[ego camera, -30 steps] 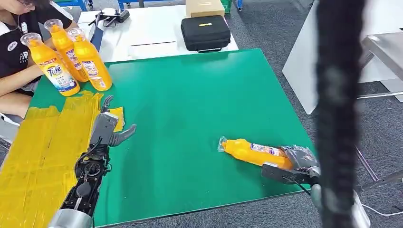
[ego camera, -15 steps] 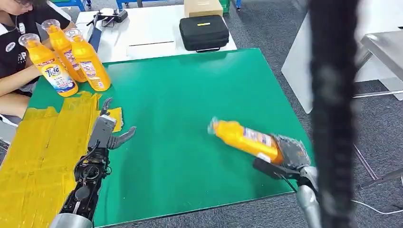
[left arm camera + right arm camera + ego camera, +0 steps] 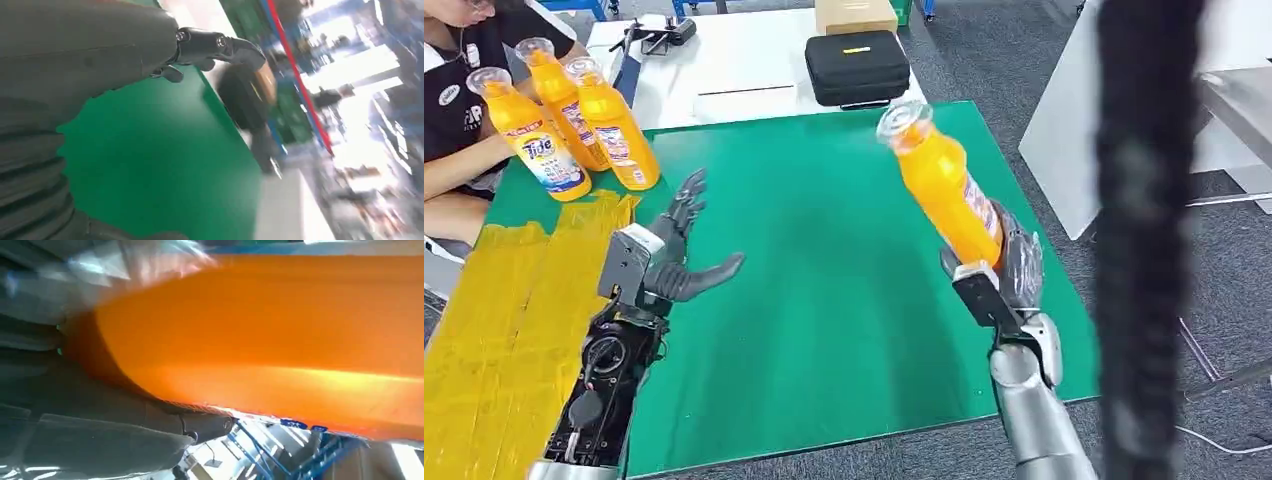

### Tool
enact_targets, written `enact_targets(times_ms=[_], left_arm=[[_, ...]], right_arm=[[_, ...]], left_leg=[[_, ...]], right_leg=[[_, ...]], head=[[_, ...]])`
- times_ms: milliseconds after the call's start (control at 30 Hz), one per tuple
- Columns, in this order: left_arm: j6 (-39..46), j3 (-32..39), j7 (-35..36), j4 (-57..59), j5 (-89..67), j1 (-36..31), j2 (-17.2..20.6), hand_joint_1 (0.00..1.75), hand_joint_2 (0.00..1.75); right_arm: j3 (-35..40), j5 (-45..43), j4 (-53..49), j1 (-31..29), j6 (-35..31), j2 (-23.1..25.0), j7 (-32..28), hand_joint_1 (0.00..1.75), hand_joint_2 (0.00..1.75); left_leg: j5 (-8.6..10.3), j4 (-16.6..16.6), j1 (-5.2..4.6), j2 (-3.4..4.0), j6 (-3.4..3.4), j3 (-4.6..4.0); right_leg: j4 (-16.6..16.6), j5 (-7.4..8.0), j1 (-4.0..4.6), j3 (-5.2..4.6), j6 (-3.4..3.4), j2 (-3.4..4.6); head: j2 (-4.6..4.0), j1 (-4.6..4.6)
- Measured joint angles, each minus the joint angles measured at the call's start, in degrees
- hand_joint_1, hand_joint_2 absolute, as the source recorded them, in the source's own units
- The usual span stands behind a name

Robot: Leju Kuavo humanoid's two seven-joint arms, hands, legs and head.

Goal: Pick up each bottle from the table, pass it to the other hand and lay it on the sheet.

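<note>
Your right hand (image 3: pixel 1014 275) grips bottle (image 3: pixel 944 185) aloft; left hand (image 3: pixel 669 262) spread, empty (handover pending); yellow sheet (image 3: pixel 514 330) bare.

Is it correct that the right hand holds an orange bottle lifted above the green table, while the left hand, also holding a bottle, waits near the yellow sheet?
Not fully. The head view shows the left hand holding nothing, fingers spread, above the green table beside the yellow sheet. The rest is right: the right hand holds the orange bottle lifted above the table.
</note>
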Motion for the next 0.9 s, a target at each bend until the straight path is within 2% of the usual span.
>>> enact_targets(times_ms=[167,433,500,633,900], left_arm=[[-2.8,-2.5,0.2,-2.3,4.1,0.6,0.7,0.00,1.75],[-2.8,-3.1,0.2,-2.7,4.4,0.7,0.9,0.00,1.75],[-7.3,-4.4,0.4,-3.1,8.3,0.8,1.4,0.00,1.75],[-9.4,-6.1,1.4,-3.4,10.4,0.2,1.5,0.00,1.75],[-9.7,-8.7,3.1,-3.0,11.8,-1.7,1.6,0.00,1.75]], right_arm=[[3.6,-1.4,4.6,-3.4,-1.6,1.5,-1.6,1.75,1.75],[4.5,-1.6,5.8,-4.0,-1.7,1.9,-1.8,1.75,1.75],[6.7,-3.2,8.5,-6.2,-2.3,2.4,-2.5,1.75,1.75],[8.9,-3.8,11.0,-8.3,-2.4,3.4,-3.3,1.75,1.75],[15.6,-3.3,15.3,-11.4,1.1,6.9,-4.7,1.75,1.75]], left_leg=[[0.00,0.0,0.01,0.02,0.00,0.00],[0.00,0.0,0.03,-0.05,-0.01,-0.01],[-0.01,0.0,0.03,0.00,-0.01,-0.02],[0.00,0.0,0.02,-0.03,-0.01,-0.03],[0.00,0.0,0.04,0.00,-0.02,-0.03]], right_leg=[[0.0,0.00,0.02,-0.04,0.00,0.00],[0.0,-0.01,0.05,-0.05,-0.01,-0.05],[0.0,-0.01,0.04,-0.08,-0.02,-0.02],[0.0,-0.01,0.03,-0.07,-0.01,-0.03],[0.0,-0.01,0.06,-0.13,-0.02,-0.03]], head=[[0.00,0.00],[0.00,-0.02],[0.00,0.00],[0.00,0.02],[0.00,0.00]])
